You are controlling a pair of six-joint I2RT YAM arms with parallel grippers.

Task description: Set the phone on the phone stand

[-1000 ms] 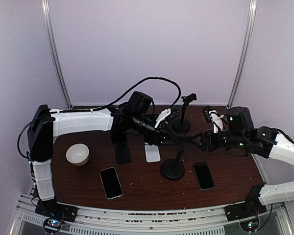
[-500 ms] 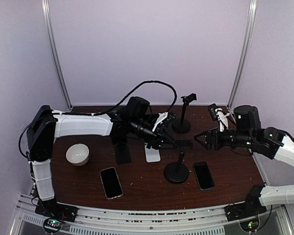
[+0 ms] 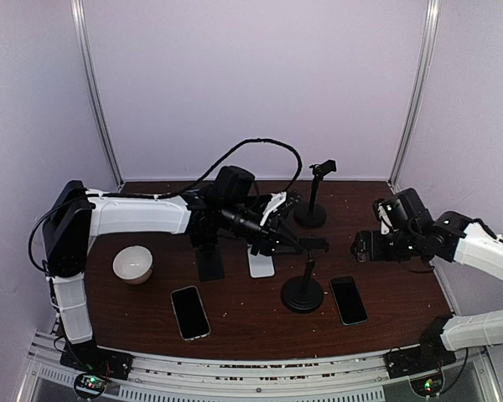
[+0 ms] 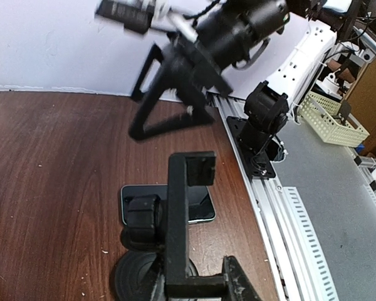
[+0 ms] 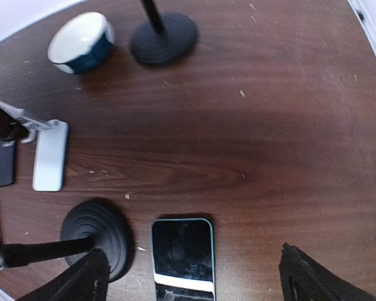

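The phone stand point(image 3: 303, 293) has a round black base, a thin stem and a black holder point(image 3: 314, 244) on top. My left gripper point(image 3: 292, 241) is shut on that holder; in the left wrist view the holder's bar point(image 4: 178, 226) runs up from my gripper point(image 4: 185, 287). A dark phone point(image 3: 349, 299) with a light rim lies flat just right of the base. My right gripper point(image 3: 362, 247) hovers above it, open and empty. In the right wrist view the phone point(image 5: 181, 251) lies between the spread fingers of my right gripper point(image 5: 191, 266), beside the stand base point(image 5: 97, 237).
A second stand point(image 3: 310, 213) is at the back. A white bowl point(image 3: 133, 264) sits at the left. Another phone point(image 3: 189, 311) lies at the front left, a dark phone point(image 3: 210, 264) and a white slab point(image 3: 261, 261) lie mid-table. The table's front rail point(image 4: 282, 207) runs close by.
My right gripper has let go of the stand's holder, pulled back to the right and opened wide. The stand base slid slightly right. My left gripper keeps its hold.
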